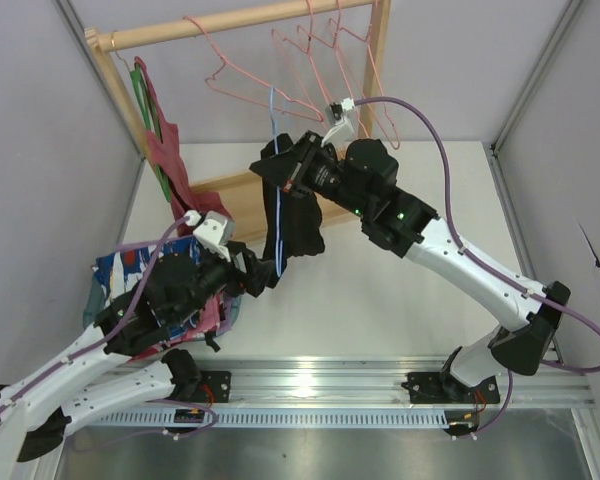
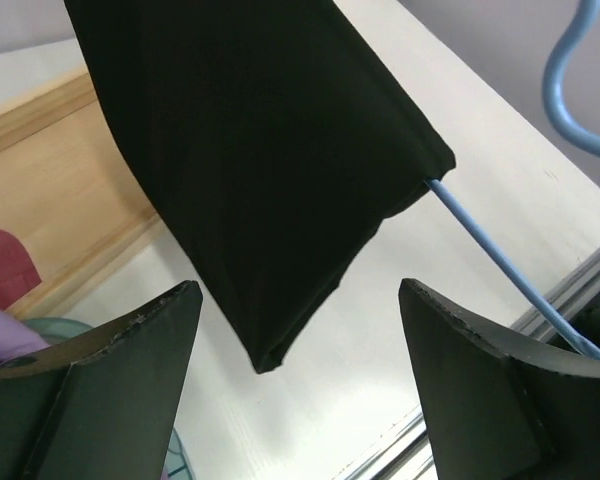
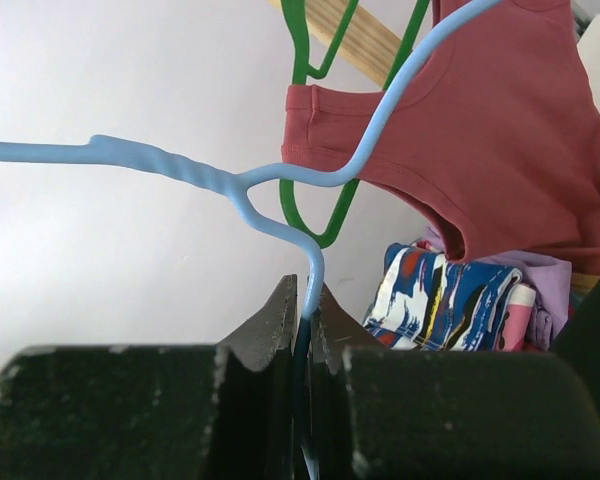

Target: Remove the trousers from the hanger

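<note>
The black trousers [image 1: 302,215] hang on the light-blue wire hanger [image 1: 273,120], held in the air above the table's middle. My right gripper [image 1: 298,172] is shut on the hanger; in the right wrist view the wire [image 3: 230,180] runs down between the closed fingertips [image 3: 305,290]. My left gripper [image 1: 260,275] sits just below and left of the trousers. In the left wrist view it [image 2: 300,290] stands wide open, and the trousers' lower corner [image 2: 265,350] hangs between the two fingers without touching them. The hanger's bar [image 2: 490,250] sticks out of the cloth on the right.
A wooden rack [image 1: 240,20] at the back carries several pink wire hangers [image 1: 310,60]. A dark red garment [image 1: 165,140] hangs on a green hanger [image 3: 315,200] at the left. Blue patterned cloth [image 1: 130,265] lies piled at the left. A metal rail [image 1: 320,385] lines the near edge.
</note>
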